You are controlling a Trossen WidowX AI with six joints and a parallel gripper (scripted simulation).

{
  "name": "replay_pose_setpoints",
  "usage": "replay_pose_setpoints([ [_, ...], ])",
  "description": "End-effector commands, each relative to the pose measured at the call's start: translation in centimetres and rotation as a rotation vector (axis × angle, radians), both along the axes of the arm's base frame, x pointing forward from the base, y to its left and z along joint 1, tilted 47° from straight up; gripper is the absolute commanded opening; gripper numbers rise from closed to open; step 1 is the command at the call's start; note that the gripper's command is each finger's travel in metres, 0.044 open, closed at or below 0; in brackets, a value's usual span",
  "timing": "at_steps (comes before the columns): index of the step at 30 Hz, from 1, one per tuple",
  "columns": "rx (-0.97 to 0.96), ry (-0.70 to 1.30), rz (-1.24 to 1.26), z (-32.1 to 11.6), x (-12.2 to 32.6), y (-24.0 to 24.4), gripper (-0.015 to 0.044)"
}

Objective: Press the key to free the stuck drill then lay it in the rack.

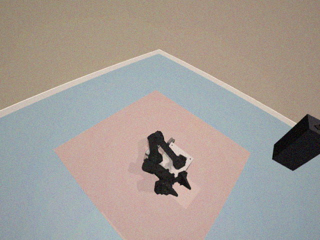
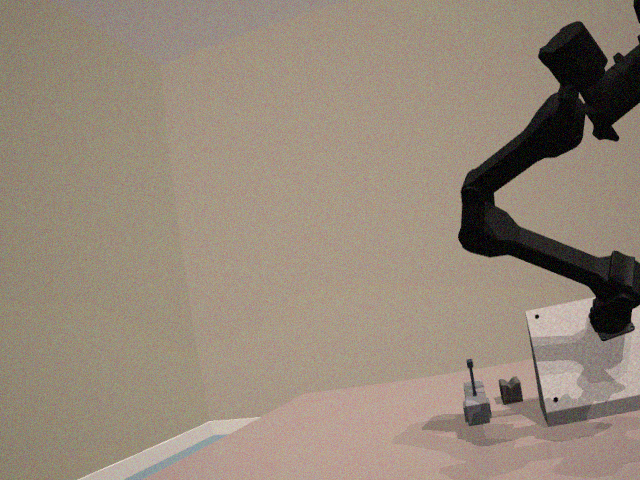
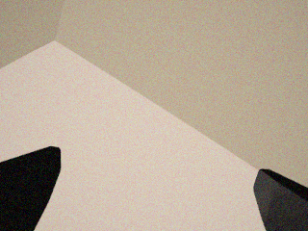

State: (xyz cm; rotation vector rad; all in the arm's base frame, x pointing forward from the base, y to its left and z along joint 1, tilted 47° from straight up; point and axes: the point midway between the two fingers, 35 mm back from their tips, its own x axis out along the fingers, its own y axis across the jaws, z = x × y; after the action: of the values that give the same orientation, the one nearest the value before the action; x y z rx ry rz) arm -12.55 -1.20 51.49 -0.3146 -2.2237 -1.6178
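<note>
The tool [image 1: 184,192] [image 3: 161,171], wide and holding nothing, hangs high, well apart from the block [image 2: 477,414], which presumably keeps the rod [image 2: 472,381] upright.

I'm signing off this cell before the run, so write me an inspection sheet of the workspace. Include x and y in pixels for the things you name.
Surface: pink top [image 1: 116,144] [image 2: 361,428], shadows across it.
Job's things: grey block [image 2: 477,413] with a thin dark upright piece [image 2: 472,379], beside a small notched block [image 2: 511,393]; which is drill, key or rack, cannot tell.
Clutter: nothing seen.
Gripper [image 1: 184,192] [image 3: 161,171]: open, nothing between the fingers, raised well above the top.
Cables: nothing seen.
Surroundings: white plate [image 1: 189,158] [image 2: 563,356] under the arm; blue floor [image 1: 51,180], beige walls [image 2: 310,206], black box-like object [image 1: 292,144] at one side.
</note>
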Motion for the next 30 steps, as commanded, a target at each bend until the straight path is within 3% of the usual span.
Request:
replay_pose_setpoints([
  [1,0.000,0.000,0.000,0.0,0.0,0.0,0.0374],
  [9,0.003,-0.005,-0.010,-0.1,-0.2,0.2,0.0164],
  [15,0.089,-0.180,-0.330,-2.9,-3.5,6.9,0.0006],
  [23,0.149,-0.431,-0.677,-7.2,-3.4,16.1,0.0000],
  [30,0.156,-0.642,-0.887,-10.8,-0.2,22.6,0.0000],
])
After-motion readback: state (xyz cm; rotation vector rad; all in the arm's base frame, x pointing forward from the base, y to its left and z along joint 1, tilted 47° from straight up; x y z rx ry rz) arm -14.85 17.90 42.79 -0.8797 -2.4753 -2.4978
